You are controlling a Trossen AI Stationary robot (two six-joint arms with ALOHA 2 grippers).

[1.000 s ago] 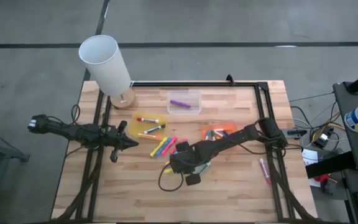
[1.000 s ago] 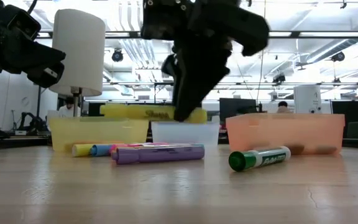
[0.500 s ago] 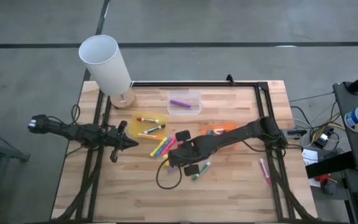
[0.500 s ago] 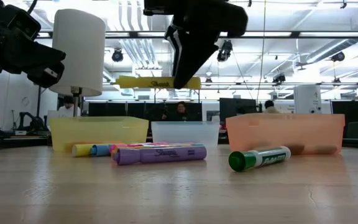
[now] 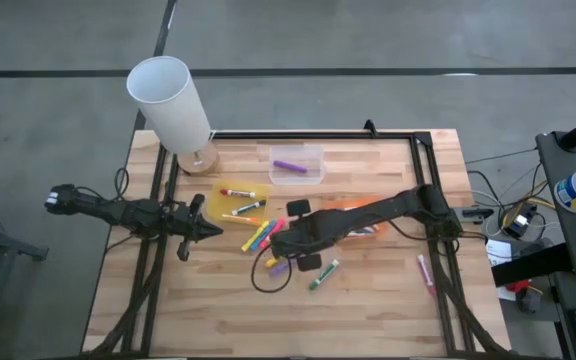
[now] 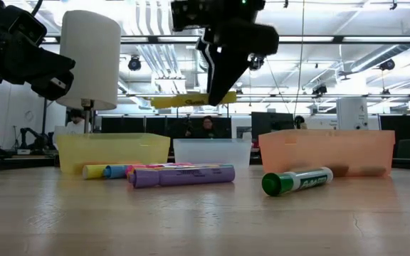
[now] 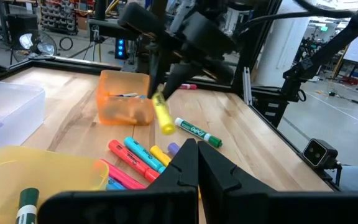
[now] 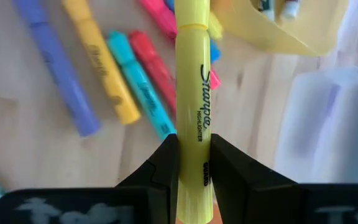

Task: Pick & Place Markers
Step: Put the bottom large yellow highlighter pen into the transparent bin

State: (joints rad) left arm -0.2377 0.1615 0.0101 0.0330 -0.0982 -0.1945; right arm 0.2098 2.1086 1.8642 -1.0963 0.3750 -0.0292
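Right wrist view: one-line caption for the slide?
Right gripper clamps a yellow Sharpie highlighter above loose markers on the wooden table, near the yellow tray.

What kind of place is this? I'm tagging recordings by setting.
Most likely a robotics lab or workshop in a large open hall. The low view shows an industrial ceiling with exposed lights and ducts, and people at workstations behind the table. The high view shows a bare concrete floor around it.

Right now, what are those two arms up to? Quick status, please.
Right gripper shut on yellow highlighter, held above the table. Left gripper shut, idle at the table's left. Loose markers below; path clear toward the yellow tray.
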